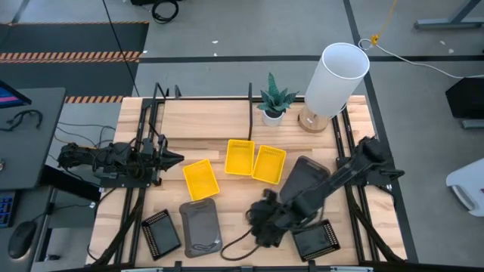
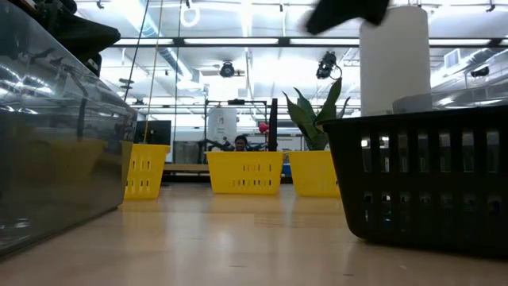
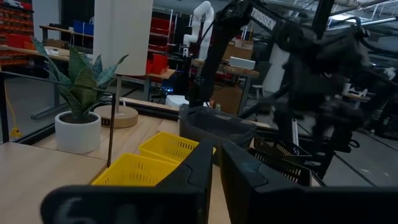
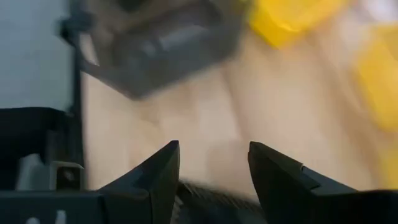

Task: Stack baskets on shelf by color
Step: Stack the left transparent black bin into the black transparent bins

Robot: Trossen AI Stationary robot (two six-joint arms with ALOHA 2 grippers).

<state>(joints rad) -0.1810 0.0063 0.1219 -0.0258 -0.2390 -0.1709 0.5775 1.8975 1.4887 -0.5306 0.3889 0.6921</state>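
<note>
Hovering open-fingered over the near middle of the tabletop (image 1: 234,215), right hand (image 1: 265,219) empty — three yellow baskets (image 1: 239,157) mid-tabletop, black baskets (image 1: 315,240) near. Probably still picking; next, closing on one basket. Left hand (image 1: 170,157) parked left, clenched.

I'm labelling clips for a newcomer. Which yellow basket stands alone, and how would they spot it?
Start at the tall white cylindrical lamp at the table's back edge. Two bright yellow plastic baskets sit side by side in front of it; the lone yellow basket lies apart, towards the left gripper, turned askew.
</note>
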